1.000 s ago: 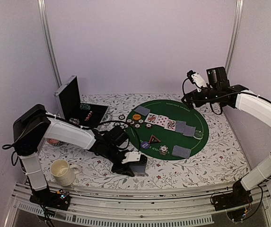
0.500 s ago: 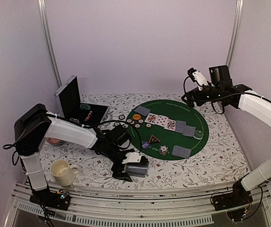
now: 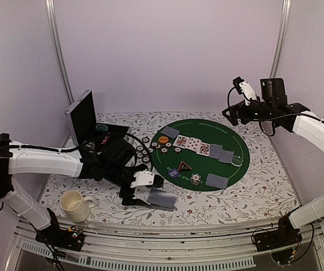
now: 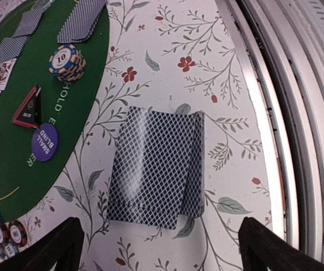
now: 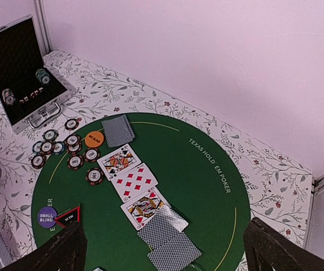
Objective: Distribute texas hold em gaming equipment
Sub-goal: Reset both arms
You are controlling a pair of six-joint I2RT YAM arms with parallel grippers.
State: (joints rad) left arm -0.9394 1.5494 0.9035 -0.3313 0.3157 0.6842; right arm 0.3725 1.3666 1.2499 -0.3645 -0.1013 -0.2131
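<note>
Two overlapping blue-backed playing cards (image 4: 156, 166) lie face down on the floral cloth, just off the green poker mat (image 3: 207, 132). My left gripper (image 4: 162, 254) stands open and empty a short way behind them; in the top view the left gripper (image 3: 141, 192) sits left of the cards (image 3: 162, 200). On the mat are three face-up cards (image 5: 133, 180), face-down cards (image 5: 167, 234), an orange button (image 5: 94, 138), a purple button (image 5: 47, 215), a black triangular marker (image 5: 68, 215) and poker chips (image 5: 54, 147). My right gripper (image 3: 233, 104) hangs open and empty, high over the mat's far right.
An open black chip case (image 3: 88, 121) stands at the back left. A cream mug (image 3: 74, 204) sits near the front left, beside my left arm. A chip stack (image 4: 67, 61) and more face-down cards (image 4: 82, 20) lie on the mat's near side. The table's metal front rail (image 4: 297, 113) runs close to the dropped cards.
My left gripper opened, let the cards down onto the cloth and drew back to the left. The right arm rose a little and shifted right.
</note>
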